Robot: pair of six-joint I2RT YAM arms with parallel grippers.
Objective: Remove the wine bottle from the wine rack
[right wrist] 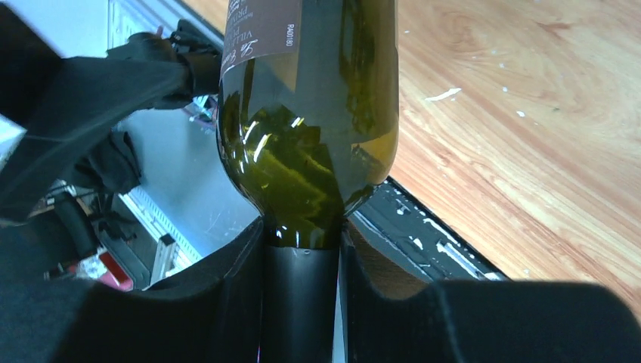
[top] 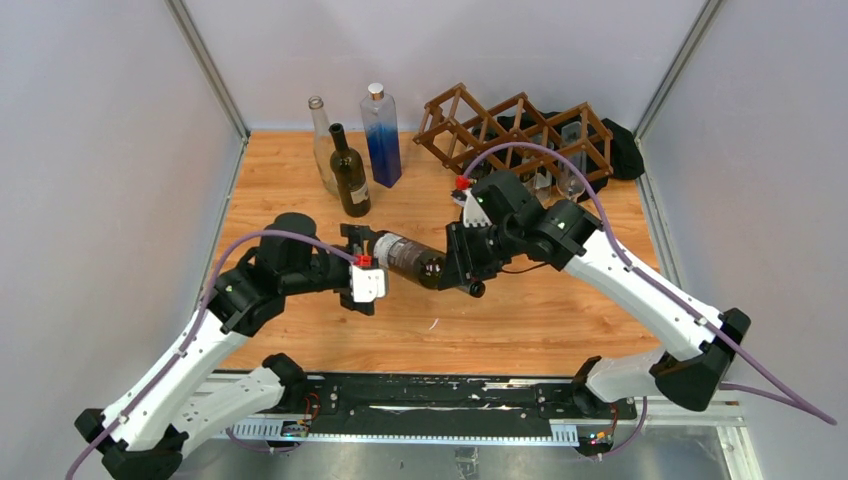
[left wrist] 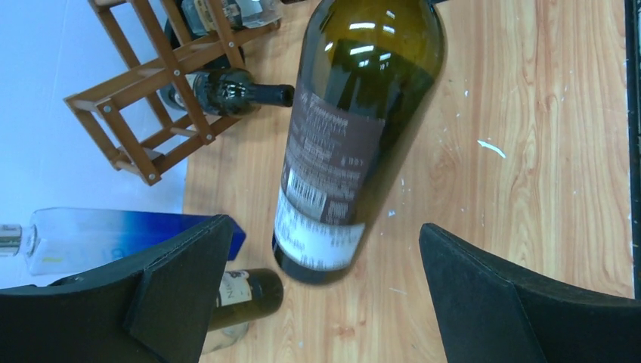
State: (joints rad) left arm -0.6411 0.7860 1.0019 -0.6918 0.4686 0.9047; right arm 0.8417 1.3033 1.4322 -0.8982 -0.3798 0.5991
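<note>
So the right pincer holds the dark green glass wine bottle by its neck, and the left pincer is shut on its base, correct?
Not quite: the left pincer is open, its fingers apart from the dark green glass wine bottle; the left wrist view shows it. The right pincer does hold the neck.

In the right wrist view we see the wine bottle (right wrist: 310,144) cut off by the top edge, its neck buried inside the right gripper (right wrist: 301,257). From the left wrist its label (left wrist: 325,174) print is blurred. From above, slats screen the wine rack (top: 520,130) contents.
</note>
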